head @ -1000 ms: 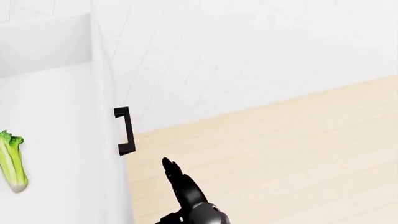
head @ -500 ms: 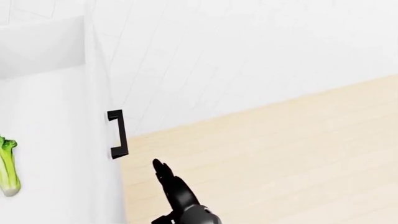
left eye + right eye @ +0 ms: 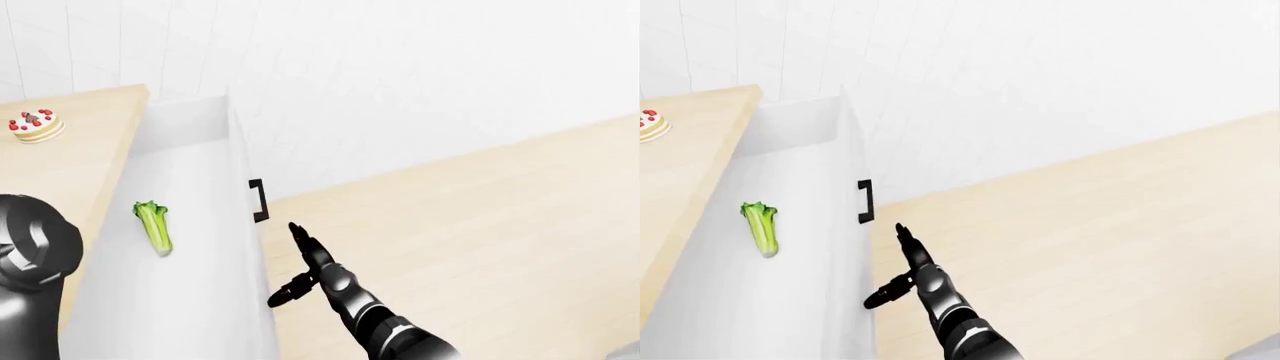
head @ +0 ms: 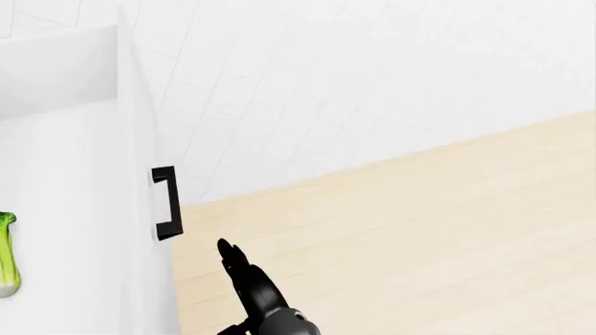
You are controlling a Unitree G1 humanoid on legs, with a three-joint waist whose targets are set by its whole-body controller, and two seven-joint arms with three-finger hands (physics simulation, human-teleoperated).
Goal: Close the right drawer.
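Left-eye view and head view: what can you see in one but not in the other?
Only the left-eye view shows the small cake on the wooden counter and the left arm at the lower left. The head view shows nothing extra; it just looks closer. Both show the open drawer, its black handle, the celery lying inside, and the right hand with fingers open, below the handle and not touching it.

One drawer (image 3: 190, 300) (one black handle (image 3: 258, 201)), one celery stalk (image 3: 154, 227), one cake (image 3: 36, 125), two robot hands (image 3: 308, 251)
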